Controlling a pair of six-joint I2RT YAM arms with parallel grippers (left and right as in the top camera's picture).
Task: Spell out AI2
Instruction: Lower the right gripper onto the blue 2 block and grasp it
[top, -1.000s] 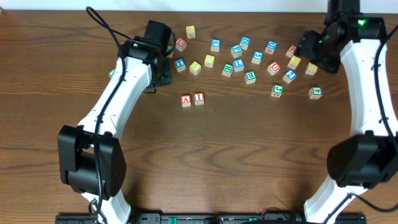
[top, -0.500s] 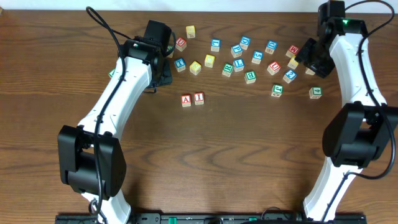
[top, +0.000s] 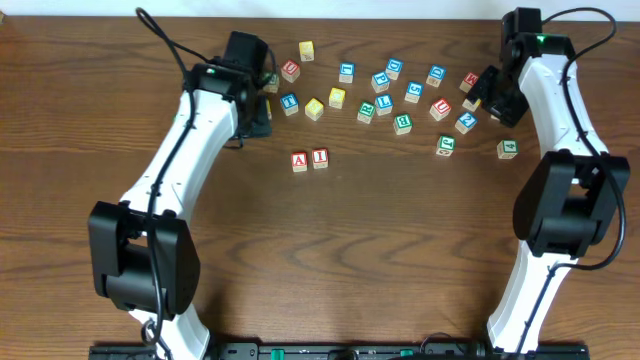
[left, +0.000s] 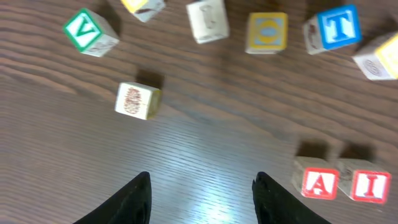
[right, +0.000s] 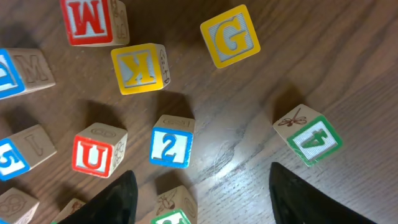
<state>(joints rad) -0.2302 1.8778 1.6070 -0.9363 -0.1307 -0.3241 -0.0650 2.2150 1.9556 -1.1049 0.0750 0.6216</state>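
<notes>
Right gripper has swung in over the far-right blocks; wide open, empty, 2 block seen between its fingers. Left gripper open, empty. A block and I block sit side by side.

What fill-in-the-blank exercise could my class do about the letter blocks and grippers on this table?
1. The red A block sits right beside a red block bearing the letter ___.
2. The 2 block has its numeral printed in the colour ___.
3. The right gripper hovers near the 2 block with its jaws ___.
4. The yellow block to the right of the K block shows the letter ___.

Missing words: I; blue; open; G.
</notes>
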